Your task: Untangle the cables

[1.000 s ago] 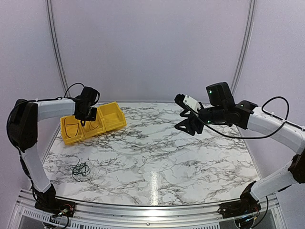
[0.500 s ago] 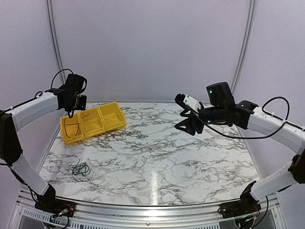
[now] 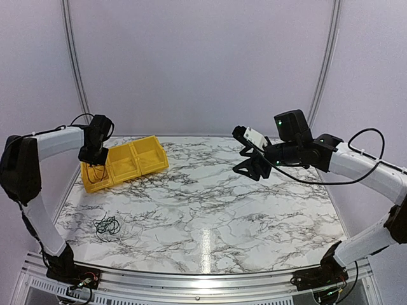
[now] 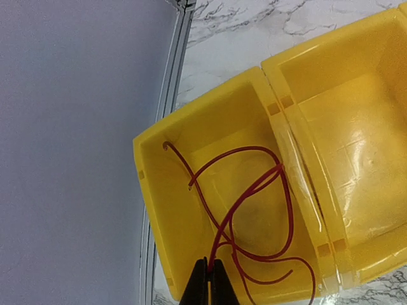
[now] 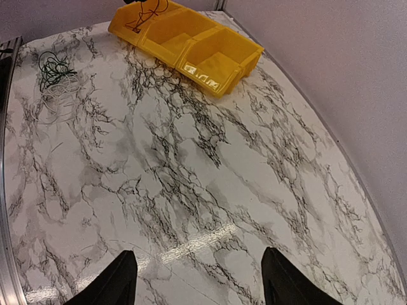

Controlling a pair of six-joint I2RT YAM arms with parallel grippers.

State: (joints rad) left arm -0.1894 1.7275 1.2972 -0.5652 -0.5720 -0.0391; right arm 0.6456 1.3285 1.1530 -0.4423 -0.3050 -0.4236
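Down has come the left tool [image 4: 208, 283]. Half a second ago it was raised and further right; now it hangs low over the end compartment of the yellow bins [image 3: 149, 159], closest to the wall. Its tips are pressed tight together, and a strand of the red wire [image 4: 249, 197] runs straight up into them, so it looks pinched there. Most of that wire lies in loose crossing loops on the floor of the compartment. I judge one freed cable is being laid into the bins and only needs letting go.

The remaining tangle [image 3: 107, 224] has not shifted. It sits on the counter [image 3: 210, 210] near the left front edge, well apart from the bins and from both arms. From the right wrist it reads as a dark greenish coil beside a paler one.

The right tool [image 3: 240, 151] has stayed put, spread wide and holding nothing, high over the far right of the counter.

How many strands the tangle holds, and how they cross, is too fine to tell. The left wrist view cuts off the near end of the red wire and the third compartment.
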